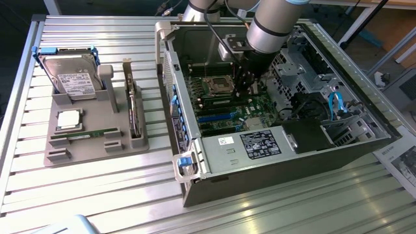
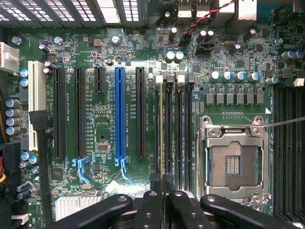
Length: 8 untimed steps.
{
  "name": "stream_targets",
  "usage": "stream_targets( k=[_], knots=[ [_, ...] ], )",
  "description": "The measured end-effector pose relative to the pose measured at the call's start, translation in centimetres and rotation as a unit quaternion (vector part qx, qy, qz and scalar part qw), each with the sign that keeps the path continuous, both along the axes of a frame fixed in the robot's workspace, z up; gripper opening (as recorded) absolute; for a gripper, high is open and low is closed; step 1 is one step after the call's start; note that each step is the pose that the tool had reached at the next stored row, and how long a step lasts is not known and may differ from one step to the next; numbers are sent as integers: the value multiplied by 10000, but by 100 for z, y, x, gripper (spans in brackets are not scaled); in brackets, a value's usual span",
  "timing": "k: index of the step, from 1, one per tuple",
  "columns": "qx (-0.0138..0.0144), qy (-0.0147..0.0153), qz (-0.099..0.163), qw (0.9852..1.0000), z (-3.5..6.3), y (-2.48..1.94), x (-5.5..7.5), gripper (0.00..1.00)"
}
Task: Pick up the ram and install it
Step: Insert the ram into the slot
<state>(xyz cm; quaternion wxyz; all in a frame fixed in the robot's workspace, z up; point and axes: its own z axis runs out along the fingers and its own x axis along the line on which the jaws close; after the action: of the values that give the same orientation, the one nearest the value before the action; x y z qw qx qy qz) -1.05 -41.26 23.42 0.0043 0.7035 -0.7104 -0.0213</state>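
Exterior cam: high up, angled down over counter (image 1: pixel 97 195) & open PC case (image 1: pixel 260 180), fairly far. Wrist cam: behind pincer (image 2: pixel 164 196), close, square-on to motherboard (image 2: pixel 105 119). Both catch the CPU socket (image 1: pixel 217 84).

Slatted aluminium table (image 1: pixel 91 190), bright glare across front slats; wooden board (image 1: pixel 400 24) beyond, at exterior view's right.

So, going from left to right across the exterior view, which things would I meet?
Hard drive → dark card standing on edge → side wall of the computer case → robot's hand inside the case → blue cable.
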Motion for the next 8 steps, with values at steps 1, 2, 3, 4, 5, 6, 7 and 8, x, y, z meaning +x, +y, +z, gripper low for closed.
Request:
stream_targets(
  k=[1,2,3,4,5,6,7,8],
  knots=[
    [0,0,0,10000,0,0,0,13],
    [0,0,0,10000,0,0,0,18],
    [-1,1,0,10000,1,-1,-1,18],
    [-2,1,0,10000,1,-1,-1,25],
    [-1,1,0,10000,1,-1,-1,25],
    [-2,1,0,10000,1,-1,-1,25],
    [-1,1,-1,10000,1,-1,-1,25],
    [-1,1,0,10000,1,-1,-1,25]
  ],
)
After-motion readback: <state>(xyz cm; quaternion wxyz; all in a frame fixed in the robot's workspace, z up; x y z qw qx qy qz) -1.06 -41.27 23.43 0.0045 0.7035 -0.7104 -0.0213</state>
